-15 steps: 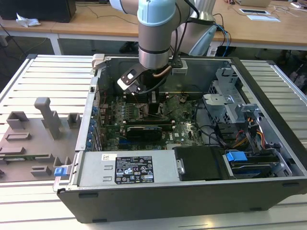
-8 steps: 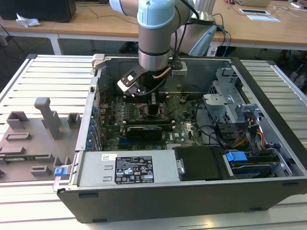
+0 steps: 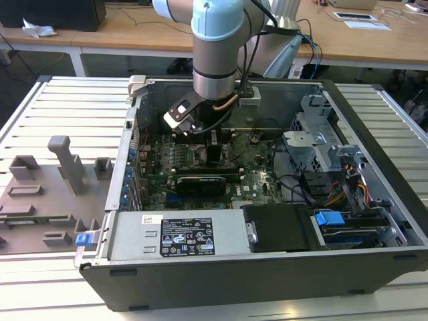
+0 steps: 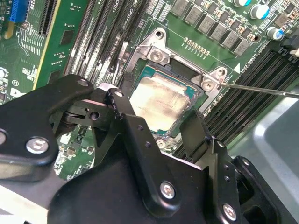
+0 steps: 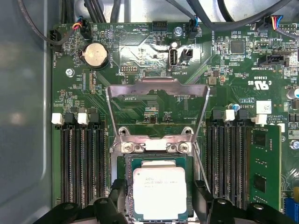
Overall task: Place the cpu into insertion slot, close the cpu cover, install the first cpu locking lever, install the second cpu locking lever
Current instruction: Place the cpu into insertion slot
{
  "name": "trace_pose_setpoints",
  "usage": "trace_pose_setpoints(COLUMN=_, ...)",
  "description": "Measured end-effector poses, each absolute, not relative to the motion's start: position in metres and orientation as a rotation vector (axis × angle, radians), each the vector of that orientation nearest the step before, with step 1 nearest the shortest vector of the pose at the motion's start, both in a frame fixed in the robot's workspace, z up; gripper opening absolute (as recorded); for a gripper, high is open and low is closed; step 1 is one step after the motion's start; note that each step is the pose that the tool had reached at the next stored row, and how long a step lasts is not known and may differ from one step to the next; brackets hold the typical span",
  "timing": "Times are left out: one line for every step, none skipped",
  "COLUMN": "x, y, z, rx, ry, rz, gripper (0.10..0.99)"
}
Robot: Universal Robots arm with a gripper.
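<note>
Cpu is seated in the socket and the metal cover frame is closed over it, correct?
No. The silver-grey square cpu is in the black-framed socket, but the thin metal cover frame is open, swung back, in the first wrist view.

We see the cpu (image 5: 159, 192) lying flat in the insertion slot (image 5: 122, 175), its silver top facing us. The gripper (image 5: 159, 207) straddles it, with one black finger (image 5: 117, 199) at each side of the slot, spread apart. The cpu cover (image 5: 159, 87) stands swung open, hinged at the slot's edge away from the gripper. Memory slots (image 5: 81, 158) flank the slot on the green motherboard (image 5: 224, 65). A coin battery (image 5: 96, 55) sits beyond the cover.
</note>
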State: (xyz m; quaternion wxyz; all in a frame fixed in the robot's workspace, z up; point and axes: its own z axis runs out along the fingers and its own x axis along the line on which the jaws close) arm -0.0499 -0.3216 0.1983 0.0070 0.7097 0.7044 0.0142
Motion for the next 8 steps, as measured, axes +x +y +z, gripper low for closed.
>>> trace_pose_setpoints(x=-0.0500, y=-0.3209, z=0.1982, rx=2.220, ry=2.203, rz=0.045, gripper=0.678)
trace_pose_setpoints(x=-0.0500, y=-0.3199, z=0.1983, rx=2.219, ry=2.203, rz=0.044, gripper=0.678)
trace_pose_setpoints(x=-0.0502, y=-0.3192, z=0.1982, rx=2.219, ry=2.203, rz=0.044, gripper=0.678)
trace_pose_setpoints(x=-0.0504, y=-0.3188, z=0.1982, rx=2.220, ry=2.203, rz=0.044, gripper=0.678)
trace_pose_setpoints(x=-0.0516, y=-0.3187, z=0.1982, rx=2.219, ry=2.203, rz=0.044, gripper=0.678)
trace_pose_setpoints(x=-0.0523, y=-0.3186, z=0.1981, rx=2.219, ry=2.203, rz=0.044, gripper=0.678)
trace_pose_setpoints(x=-0.0531, y=-0.3185, z=0.1981, rx=2.220, ry=2.203, rz=0.044, gripper=0.678)
trace_pose_setpoints(x=-0.0533, y=-0.3182, z=0.1981, rx=2.219, ry=2.203, rz=0.044, gripper=0.678)
